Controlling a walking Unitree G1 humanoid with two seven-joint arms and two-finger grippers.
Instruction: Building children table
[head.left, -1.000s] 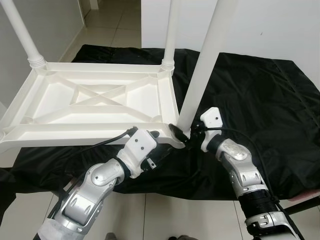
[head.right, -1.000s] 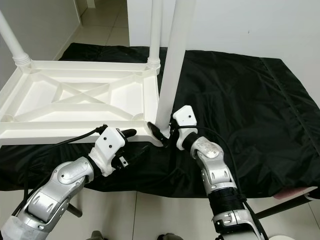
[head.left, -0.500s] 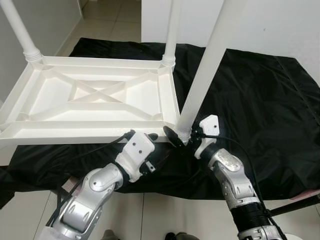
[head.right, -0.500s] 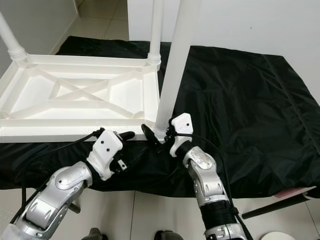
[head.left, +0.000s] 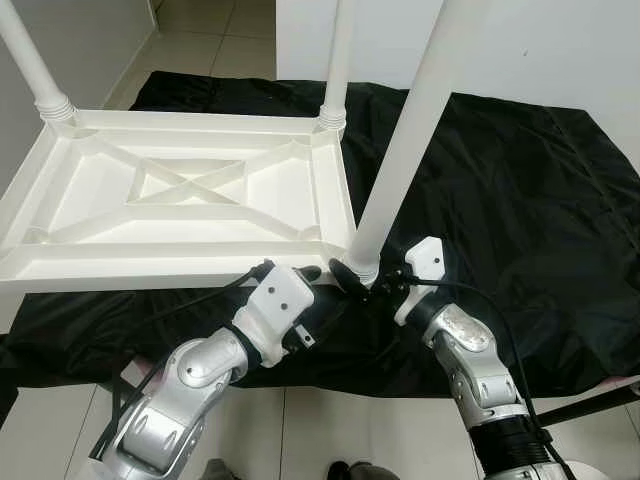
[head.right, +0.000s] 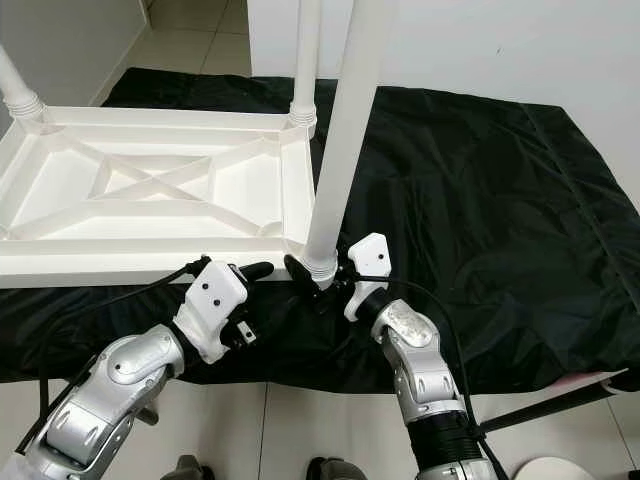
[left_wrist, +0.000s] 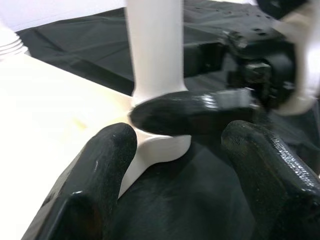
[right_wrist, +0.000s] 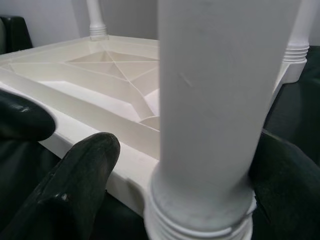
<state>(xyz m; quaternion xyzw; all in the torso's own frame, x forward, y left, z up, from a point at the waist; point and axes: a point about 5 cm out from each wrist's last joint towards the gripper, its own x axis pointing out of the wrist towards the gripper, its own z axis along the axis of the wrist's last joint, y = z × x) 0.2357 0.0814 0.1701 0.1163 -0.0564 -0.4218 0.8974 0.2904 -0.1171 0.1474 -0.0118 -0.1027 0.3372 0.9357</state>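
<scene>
Right gripper (head.right: 322, 283) sits at the near right corner of the upturned white table top (head.left: 190, 205), its two black fingers (right_wrist: 75, 185) spread to either side of the base of the white table leg (head.left: 400, 150), which stands in that corner's socket and leans slightly away from the arm. From the right wrist view the leg's ribbed collar lies between the fingers with a gap on the left side only, so the grip looks loose rather than clamped, though contact cannot be told for sure. Left gripper (left_wrist: 177, 165) hovers just beside the same corner, on the near edge of the table top, its fingers apart and holding nothing; one of the right gripper's fingers crosses in front of it, close against the leg's foot.

Beyond the grippers the table top lies underside up, showing its raised rim and crossed stiffening ribs. Two more legs rise from its far corners: the far right leg (head.left: 338, 60) and the far left leg (head.left: 30, 55), both upright and running out of the top of the head views. The near left corner socket is hidden at the picture's edge.

Black cloth (head.left: 520, 190) lies under everything, wrinkled, with open room to the right of the right gripper. Pale floor tiles (head.left: 340, 430) run along the cloth's near edge below both arms, and a white wall (head.left: 560, 40) stands behind. No writing can be read.
</scene>
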